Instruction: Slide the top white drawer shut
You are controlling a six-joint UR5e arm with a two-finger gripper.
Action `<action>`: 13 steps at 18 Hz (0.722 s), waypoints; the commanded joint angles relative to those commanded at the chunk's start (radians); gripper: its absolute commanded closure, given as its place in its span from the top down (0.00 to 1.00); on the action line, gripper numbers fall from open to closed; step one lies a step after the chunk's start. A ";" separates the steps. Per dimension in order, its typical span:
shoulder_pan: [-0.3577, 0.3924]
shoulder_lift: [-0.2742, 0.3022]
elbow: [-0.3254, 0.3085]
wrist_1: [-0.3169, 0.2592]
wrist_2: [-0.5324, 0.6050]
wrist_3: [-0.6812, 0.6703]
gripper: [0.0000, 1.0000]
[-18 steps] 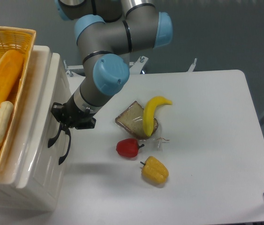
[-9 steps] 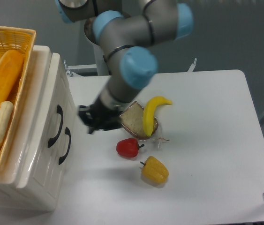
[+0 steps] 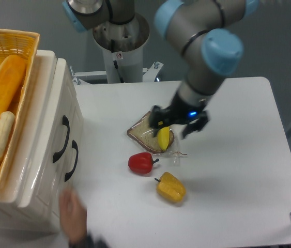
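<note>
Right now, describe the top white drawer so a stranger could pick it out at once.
At the table's left edge stands a glossy white cabinet with a yellow wicker basket on top. The top white drawer is the front panel nearer the basket. Its curved black handle sits closer to the basket than the second handle beside it.

Arm [image 3: 207, 57] reaching down from upper centre, grey links and blue joint caps, elbow bent toward the right. Wrist tilted high over the table, blue light glowing on it. Gripper [image 3: 179, 123] black, pointing down and left, partly blurred; finger state unclear. Blurred hand [image 3: 74, 217] at the bottom left edge.
</note>
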 joint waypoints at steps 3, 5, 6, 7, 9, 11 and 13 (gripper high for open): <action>0.068 -0.046 0.006 0.107 0.049 0.109 1.00; 0.106 -0.096 0.021 0.153 0.072 0.177 1.00; 0.124 -0.116 0.032 0.163 0.091 0.221 1.00; 0.141 -0.135 0.041 0.164 0.107 0.272 1.00; 0.167 -0.175 0.051 0.164 0.146 0.373 1.00; 0.198 -0.201 0.052 0.170 0.166 0.440 1.00; 0.236 -0.238 0.054 0.204 0.166 0.505 1.00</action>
